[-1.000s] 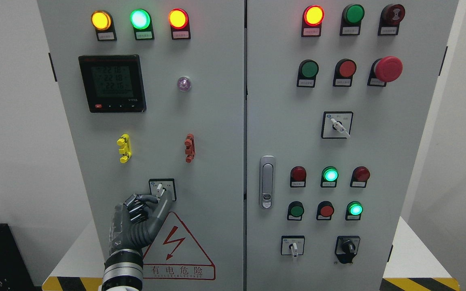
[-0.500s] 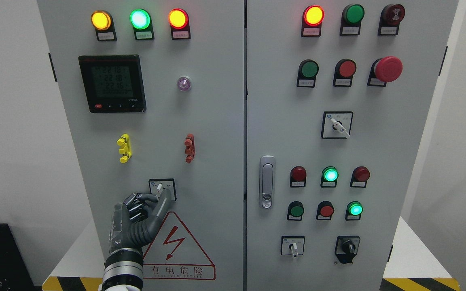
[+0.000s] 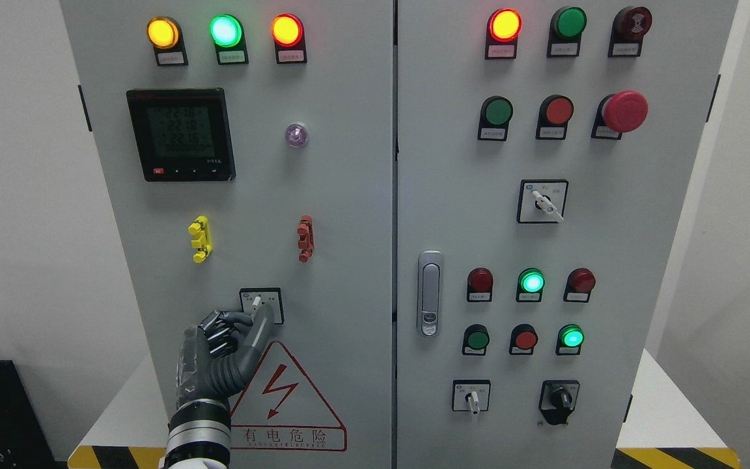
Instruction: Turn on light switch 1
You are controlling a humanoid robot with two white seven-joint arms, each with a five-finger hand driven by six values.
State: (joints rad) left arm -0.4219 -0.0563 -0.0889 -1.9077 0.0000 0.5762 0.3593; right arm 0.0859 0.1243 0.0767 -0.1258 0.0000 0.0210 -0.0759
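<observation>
Light switch 1 point(image 3: 257, 302) is a small white lever on a black-framed square plate, low on the cabinet's left door point(image 3: 349, 215). The lever stands nearly upright, its top leaning slightly right. My left hand point(image 3: 259, 316) comes up from the bottom edge and sits just below the plate. Its thumb point(image 3: 267, 317) and curled index finger point(image 3: 239, 318) pinch the lever's lower end, while the other fingers are folded. The lower part of the plate is hidden behind the thumb. My right hand is out of view.
Above the switch are a yellow terminal point(image 3: 199, 238), a red terminal point(image 3: 305, 238), a digital meter point(image 3: 180, 134) and three lit lamps. A red warning triangle point(image 3: 287, 407) sits under the hand. The right door point(image 3: 616, 228) carries buttons, lamps, rotary switches and a latch handle point(image 3: 429, 293).
My left hand has stayed still, the thumb still at the lever. The lever's top still leans a little to the right.
</observation>
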